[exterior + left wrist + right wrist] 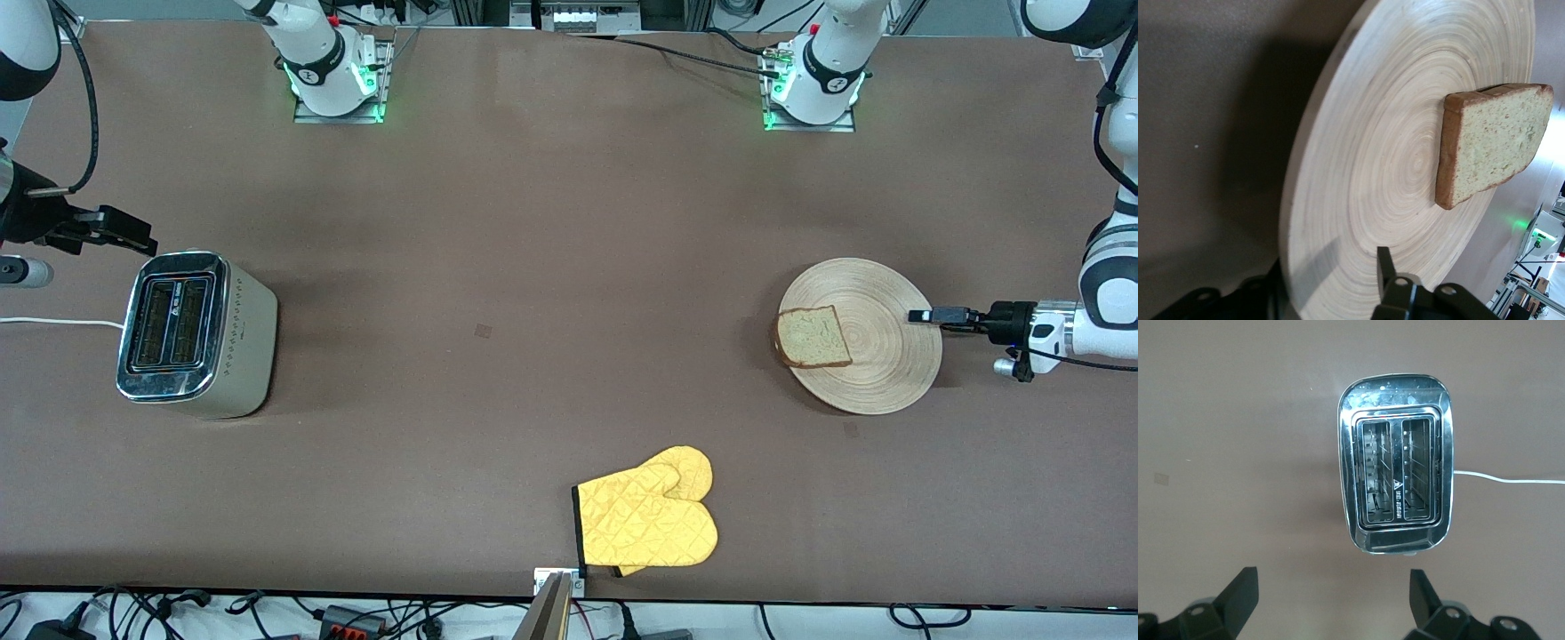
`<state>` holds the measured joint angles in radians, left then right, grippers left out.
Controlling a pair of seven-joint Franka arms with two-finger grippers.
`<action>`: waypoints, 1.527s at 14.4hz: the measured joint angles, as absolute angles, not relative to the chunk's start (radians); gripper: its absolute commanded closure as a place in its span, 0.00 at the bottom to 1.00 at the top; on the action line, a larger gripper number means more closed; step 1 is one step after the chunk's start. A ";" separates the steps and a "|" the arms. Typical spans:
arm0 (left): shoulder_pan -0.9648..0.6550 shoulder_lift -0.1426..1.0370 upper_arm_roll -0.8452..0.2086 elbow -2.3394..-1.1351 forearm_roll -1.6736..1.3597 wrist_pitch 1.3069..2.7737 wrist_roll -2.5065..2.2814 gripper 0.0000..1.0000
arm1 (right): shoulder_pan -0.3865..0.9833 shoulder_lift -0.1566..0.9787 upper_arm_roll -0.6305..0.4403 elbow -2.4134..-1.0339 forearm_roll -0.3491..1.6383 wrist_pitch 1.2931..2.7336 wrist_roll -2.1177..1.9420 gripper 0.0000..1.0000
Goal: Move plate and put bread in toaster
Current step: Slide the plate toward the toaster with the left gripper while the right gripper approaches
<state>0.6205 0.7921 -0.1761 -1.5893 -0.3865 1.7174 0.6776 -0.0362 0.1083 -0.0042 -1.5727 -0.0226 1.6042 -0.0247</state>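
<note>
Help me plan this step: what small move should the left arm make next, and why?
Probably slide the plate toward the toaster. The left gripper already straddles the plate's rim, the bread lies on it, and the open right gripper waits above the toaster.

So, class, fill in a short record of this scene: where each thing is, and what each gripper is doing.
plate: on the table toward the left arm's end, its rim between the left gripper's fingers
bread: lies on the plate, at the edge toward the right arm's end
toaster: toward the right arm's end, both slots empty, white cord attached
mitts: yellow, nearer the front camera than the plate
left gripper: at the plate's rim, one finger above, one below
right gripper: open, waits above the table beside the toaster
</note>
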 measured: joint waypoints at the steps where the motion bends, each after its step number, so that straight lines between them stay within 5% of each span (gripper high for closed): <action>1: 0.622 0.793 -0.176 -1.589 -0.387 1.717 0.678 0.78 | -0.036 0.108 -0.004 -1.573 -0.023 1.606 -0.025 0.00; 5: 0.629 0.800 -0.176 -1.586 -0.403 1.688 0.685 0.95 | -0.036 0.108 -0.004 -1.573 -0.023 1.623 -0.025 0.00; 8: 0.630 0.801 -0.177 -1.584 -0.436 1.660 0.691 0.99 | -0.036 0.108 -0.004 -1.580 -0.023 1.642 -0.025 0.00; 22: 0.385 0.890 -0.192 -1.593 -0.720 1.585 0.682 0.99 | -0.035 0.061 -0.002 -1.654 -0.011 1.709 -0.025 0.00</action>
